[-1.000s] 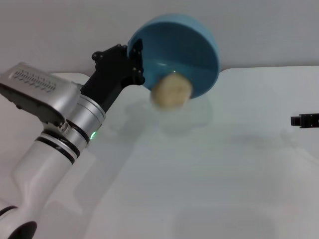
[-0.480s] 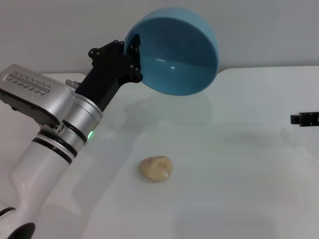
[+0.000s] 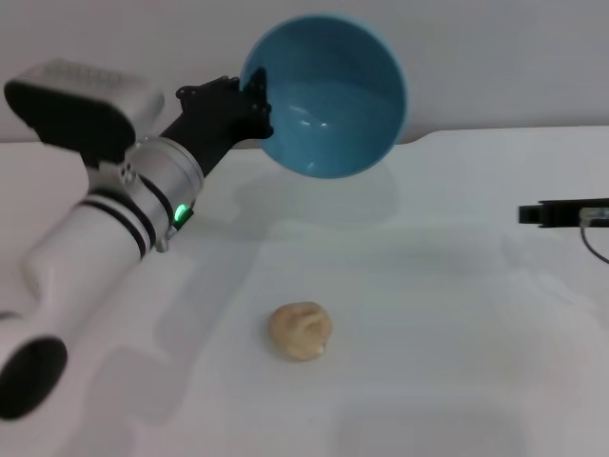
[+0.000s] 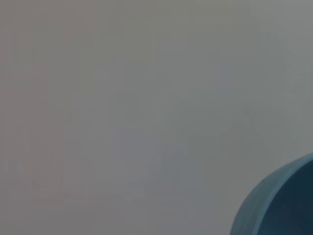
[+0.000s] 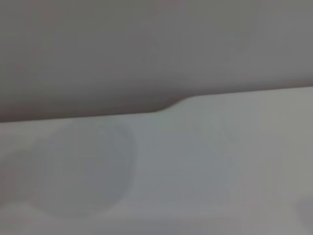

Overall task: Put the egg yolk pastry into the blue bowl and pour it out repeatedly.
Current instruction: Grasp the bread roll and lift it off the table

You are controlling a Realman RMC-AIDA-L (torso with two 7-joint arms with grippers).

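Note:
The blue bowl (image 3: 328,95) hangs tipped in the air above the far side of the table, its empty glossy inside facing the camera. My left gripper (image 3: 255,103) is shut on the bowl's left rim. A slice of the bowl (image 4: 279,205) fills one corner of the left wrist view. The egg yolk pastry (image 3: 300,331), a lumpy tan ball, lies on the white table well below and in front of the bowl. My right gripper (image 3: 533,214) pokes in low over the table from the right edge, far from both.
The white table (image 3: 428,314) stretches across the head view, with its back edge against a grey wall. The right wrist view shows the table's far edge (image 5: 186,100) and a faint round shadow on the surface.
The pastry fell out of the tilted bowl and came to rest on the table. The left arm turned, bringing the bowl's opening more toward the camera. The right gripper slid a little further in.

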